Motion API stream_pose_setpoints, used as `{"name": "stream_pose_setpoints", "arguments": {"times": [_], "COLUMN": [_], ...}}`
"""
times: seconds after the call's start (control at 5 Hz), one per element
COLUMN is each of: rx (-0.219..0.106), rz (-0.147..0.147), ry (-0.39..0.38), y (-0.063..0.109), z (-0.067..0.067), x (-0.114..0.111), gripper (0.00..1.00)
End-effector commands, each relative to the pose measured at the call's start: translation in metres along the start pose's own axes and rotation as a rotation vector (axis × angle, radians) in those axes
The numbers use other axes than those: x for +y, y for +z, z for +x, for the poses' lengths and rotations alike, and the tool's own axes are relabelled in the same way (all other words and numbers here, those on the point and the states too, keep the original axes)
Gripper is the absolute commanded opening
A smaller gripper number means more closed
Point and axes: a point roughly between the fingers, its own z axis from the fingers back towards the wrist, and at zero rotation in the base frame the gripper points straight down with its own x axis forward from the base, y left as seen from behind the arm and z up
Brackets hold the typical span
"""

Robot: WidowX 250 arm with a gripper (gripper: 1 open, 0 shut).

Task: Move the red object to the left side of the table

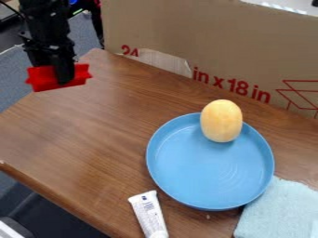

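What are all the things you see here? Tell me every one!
table: one, brown wood, across the middle
red bar: one, bright red, in the claw at the table's far left corner
plate: one, blue, on the table, right of the middle
egg-shaped thing: one, yellowish, on the plate's far part
tube: one, white, at the table's near edge
cloth: one, pale blue, near right corner
cardboard box: one, tan with red printing, along the back
robot arm: one, black, far left
claw: one, black, at the arm's end, around the red bar
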Motion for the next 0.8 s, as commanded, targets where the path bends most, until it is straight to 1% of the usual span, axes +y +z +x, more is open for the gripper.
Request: {"name": "stream_pose_setpoints", "arguments": {"times": [0.0,0.2,0.4,0.6], "rx": [-0.039,-0.035,-0.047,-0.067], "rz": [0.068,0.129,0.162,0.179], "ry": [-0.011,0.024,0.041,0.028], "y": [0.004,0.000,0.004,-0.010], "z": [0.004,0.011,0.015,0.025], "x": [0.009,0.027,0.041,0.053], "gripper": [0.00,0.00,0.00,0.00]}}
